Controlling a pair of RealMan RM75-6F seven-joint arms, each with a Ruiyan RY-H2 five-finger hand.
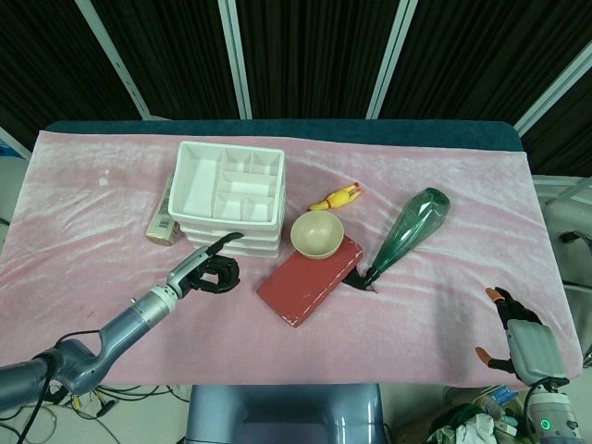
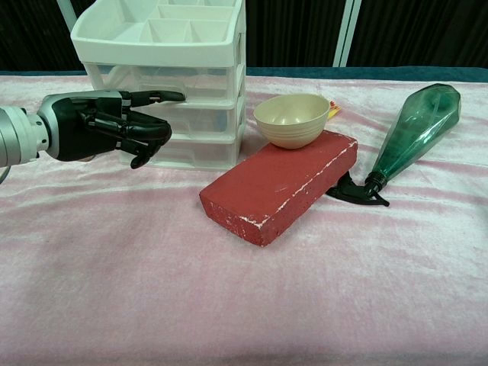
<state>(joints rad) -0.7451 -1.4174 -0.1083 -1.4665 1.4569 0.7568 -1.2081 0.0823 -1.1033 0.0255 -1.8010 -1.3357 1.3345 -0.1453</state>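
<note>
White drawer unit (image 2: 191, 91) sits just beyond left hand (image 2: 107, 126) fingertips (image 2: 171, 97)

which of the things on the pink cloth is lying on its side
The green plastic spray bottle, lying flat with its black trigger head beside the red brick; the cream bowl sits upright on that brick.

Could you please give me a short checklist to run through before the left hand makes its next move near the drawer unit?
1. Left hand holds nothing, fingers curled in with one stretched toward the white drawer unit: ok.
2. Contact between that finger and the drawer front: cannot tell.
3. Beige bowl sits upright on the red brick: ok.
4. Green spray bottle lies on its side, clear of the left hand: ok.
5. Right hand waits at the table's near right edge, holding nothing: ok.
</note>
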